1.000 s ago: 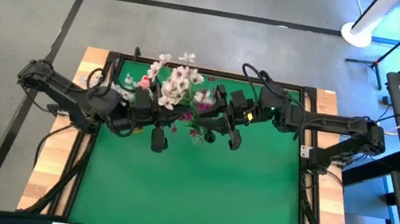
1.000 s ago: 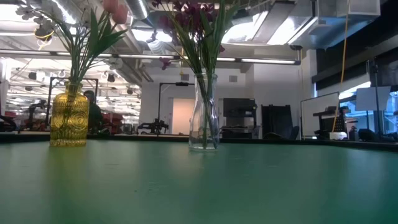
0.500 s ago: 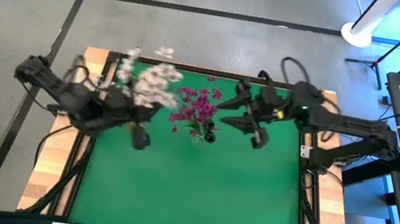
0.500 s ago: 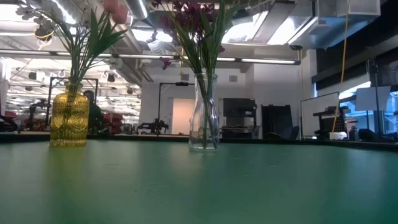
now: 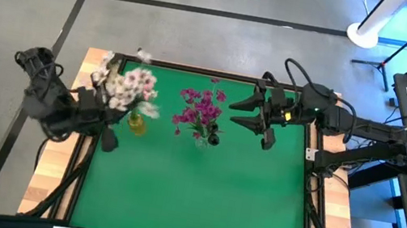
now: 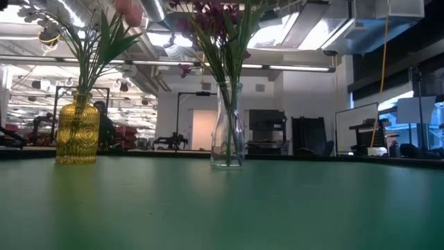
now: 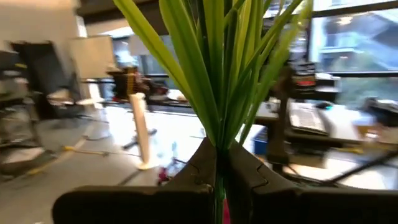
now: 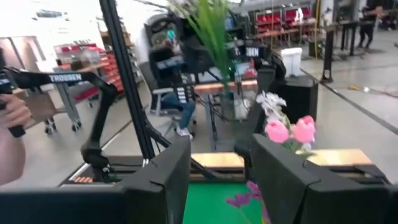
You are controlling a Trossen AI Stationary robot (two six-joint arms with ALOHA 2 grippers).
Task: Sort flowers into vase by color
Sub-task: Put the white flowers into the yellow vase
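Observation:
My left gripper is shut on a bunch of white and pale pink flowers. In the high view they spread over the yellow vase at the far left, where my left gripper is. The low view shows the yellow vase with green stems in its neck, and no gripper. Magenta flowers stand in the clear vase. My right gripper is open and empty, to the right of the clear vase. My left gripper pinches the bunch's green stems between its two fingers. The leaves and stems fan out beyond the fingertips. The arm reaches in from the table's left. The fingers hide the stems' lower ends, so I cannot tell whether they stand in the vase.
The green mat lies bare toward the near edge. A dark frame runs round the table. A person's hand shows in the room beyond, in the right wrist view.
My left gripper has gone toward the table's left edge with the white and pink bunch, from beside the magenta flowers to over the yellow vase. My right gripper has drawn back toward the table's right edge, away from the clear vase.

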